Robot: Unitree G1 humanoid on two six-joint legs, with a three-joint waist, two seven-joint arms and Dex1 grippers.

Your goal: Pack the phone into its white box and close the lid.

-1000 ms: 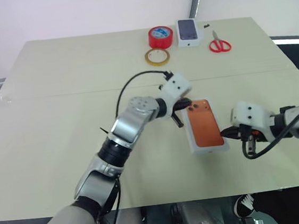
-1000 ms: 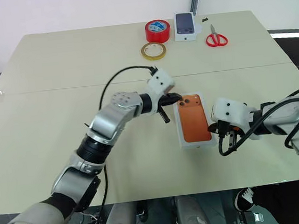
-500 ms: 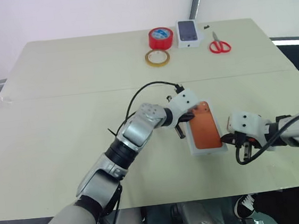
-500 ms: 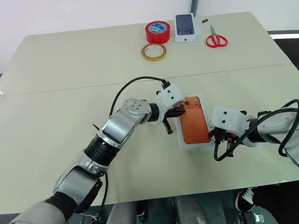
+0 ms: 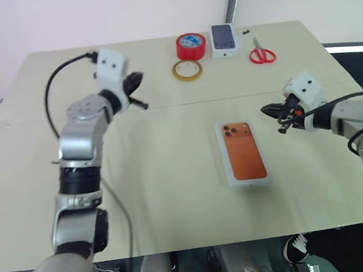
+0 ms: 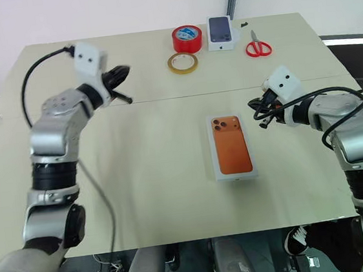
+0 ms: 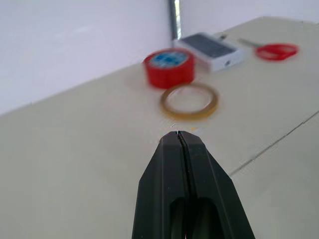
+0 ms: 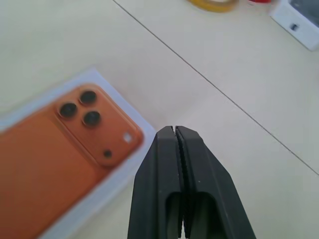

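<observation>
Count on the worktop (image 5: 76,186): one white box (image 5: 226,164), one small white box with a phone picture (image 5: 224,39), two tape rolls, one pair of scissors (image 5: 262,54).

The phone in view is a printed orange picture with rounded corners and a three-lens camera cluster at its far corner. It is on the lid of the white box, a plain rectangular cardboard box whose white margin shows as a narrow border all round it. The box is closed.

Taking the white box as landmark: the red tape roll (image 5: 191,45), thick with a blue core label, and the thin yellowish tape ring (image 5: 187,70) lie well beyond it, near the far edge. The small picture box sits just beside the red roll, and the red-handled scissors lie beside that.

The left pincer (image 5: 138,83) hangs well away to the box's far left, black fingers pressed together, holding nothing. The right pincer (image 5: 269,109) hangs near the box's right side, apart from it, likewise closed and empty.

The worktop is a smooth, matte, pale surface with one seam line across it.
</observation>
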